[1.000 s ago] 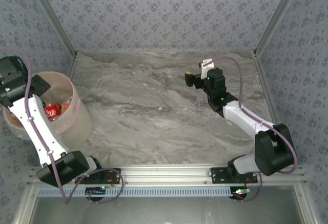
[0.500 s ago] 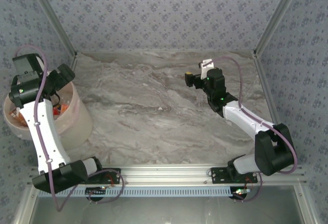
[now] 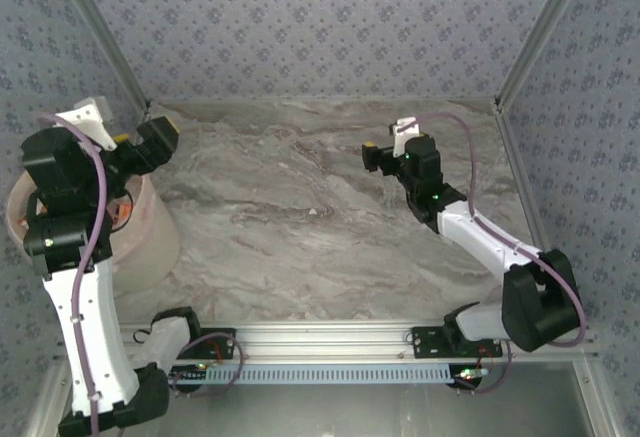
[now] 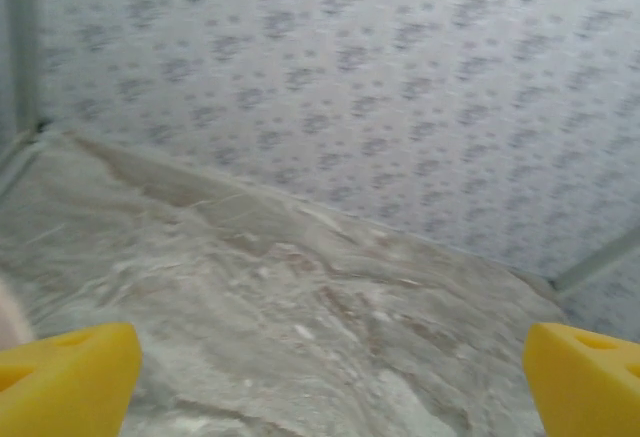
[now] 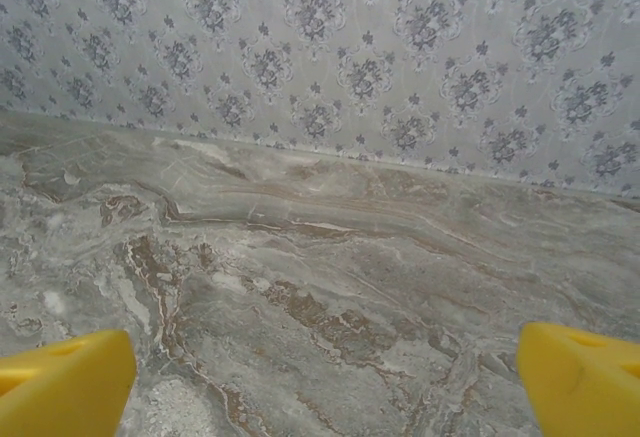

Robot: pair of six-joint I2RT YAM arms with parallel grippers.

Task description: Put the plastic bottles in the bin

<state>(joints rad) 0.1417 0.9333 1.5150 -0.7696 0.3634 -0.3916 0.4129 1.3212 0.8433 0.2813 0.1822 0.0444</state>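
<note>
Hovering wide open and empty above the bin's (image 3: 152, 239) far rim, plastic bottles (image 3: 121, 214) lying inside it, the left hand (image 3: 141, 142) is mirroring the right hand (image 3: 384, 147), equally wide and empty well right of the bin, so the job is looking done, calling only for pulling back.

A grey-brown marbled desk (image 3: 300, 217) fills the middle of the frame. Pale blue-grey wallpaper (image 3: 320, 27) with a small floral pattern covers the walls behind it and at both sides. 2 metal struts (image 3: 100, 32) slant down the upper corners. A silver rail (image 3: 330, 337) crosses the bottom.
</note>
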